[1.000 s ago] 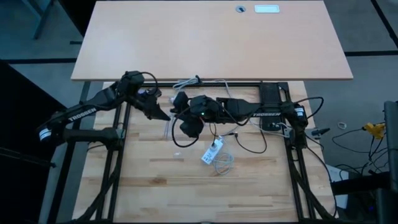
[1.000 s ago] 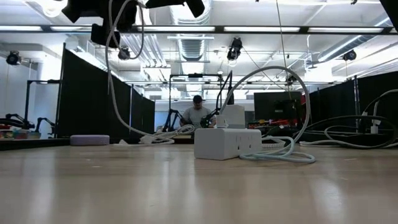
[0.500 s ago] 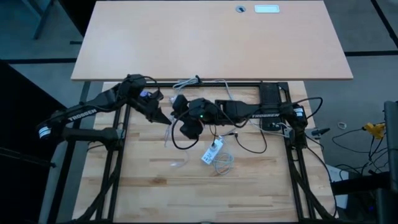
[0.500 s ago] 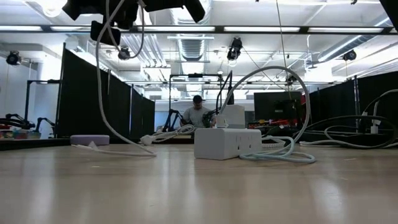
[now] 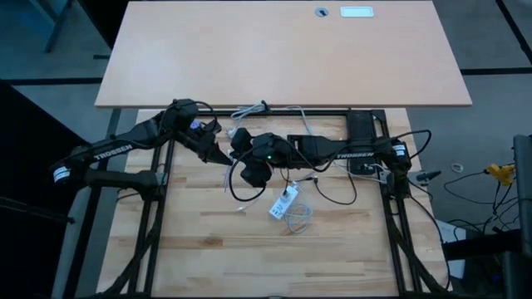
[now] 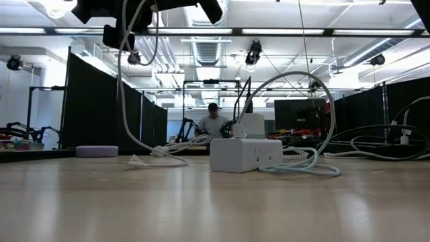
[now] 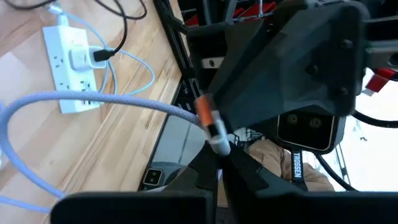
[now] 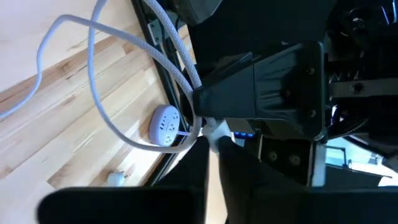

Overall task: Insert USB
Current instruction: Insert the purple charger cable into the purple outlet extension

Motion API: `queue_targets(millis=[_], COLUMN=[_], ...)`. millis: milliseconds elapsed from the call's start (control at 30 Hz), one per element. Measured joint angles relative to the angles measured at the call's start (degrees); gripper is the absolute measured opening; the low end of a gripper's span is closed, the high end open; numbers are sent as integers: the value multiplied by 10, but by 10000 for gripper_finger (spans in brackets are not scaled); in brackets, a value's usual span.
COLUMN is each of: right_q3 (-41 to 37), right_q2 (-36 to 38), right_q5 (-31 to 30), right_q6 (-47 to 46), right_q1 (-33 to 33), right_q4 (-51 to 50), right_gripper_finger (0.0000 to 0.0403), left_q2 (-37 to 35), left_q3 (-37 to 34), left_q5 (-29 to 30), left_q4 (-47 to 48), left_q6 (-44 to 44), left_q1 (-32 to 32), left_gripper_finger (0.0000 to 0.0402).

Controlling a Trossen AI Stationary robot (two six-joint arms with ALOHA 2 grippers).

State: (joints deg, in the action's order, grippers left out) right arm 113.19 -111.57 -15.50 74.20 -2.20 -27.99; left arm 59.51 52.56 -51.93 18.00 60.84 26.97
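The left gripper [image 5: 218,154] is pinched fully together on the pale grey braided USB cable [image 7: 93,99], gripping it just behind the orange-collared silver plug [image 7: 210,126]. The right gripper [image 5: 237,149] meets it nose to nose, its fingers also closed; the right wrist view puts them at the same cable end, though whether they truly grip it or only press against it is hard to tell. Both hang in the air above the butcher-block table [image 5: 208,257].

The move ahead turns on one relation: the white power strip [image 5: 283,202] lies flat on the wood, below the two grippers and toward the right arm's side of them. The plug's long axis runs on from the left fingers toward the right gripper, so it probably needs turning down toward the strip.

From the held end the cable droops in a loop to the wood, its loose end [image 6: 138,162] lying well left of the strip in the low view. Past the strip stands a lavender round hub [image 6: 97,150]. Beyond it are black partitions, and a person [image 6: 213,122] sits far off.
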Motion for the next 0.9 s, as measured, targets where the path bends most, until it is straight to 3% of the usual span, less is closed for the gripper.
queue_targets(millis=[167,333,733,900], right_q3=[0,1,7,7], right_q2=[0,0,0,0], right_q5=[-1,-1,4,5], right_q6=[-55,-36,-12,-11], right_q1=[0,-2,-7,-9], right_q4=[2,4,46,86], right_gripper_finger=[6,15,107,124], left_q2=[-2,-2,-17,-24], left_q3=[0,0,0,0], left_q5=[0,0,-14,-29], left_q4=[-19,-19,-36,-57], left_q6=[-1,3,8,15], left_q1=[0,0,0,0], left_gripper_finger=[0,0,0,0])
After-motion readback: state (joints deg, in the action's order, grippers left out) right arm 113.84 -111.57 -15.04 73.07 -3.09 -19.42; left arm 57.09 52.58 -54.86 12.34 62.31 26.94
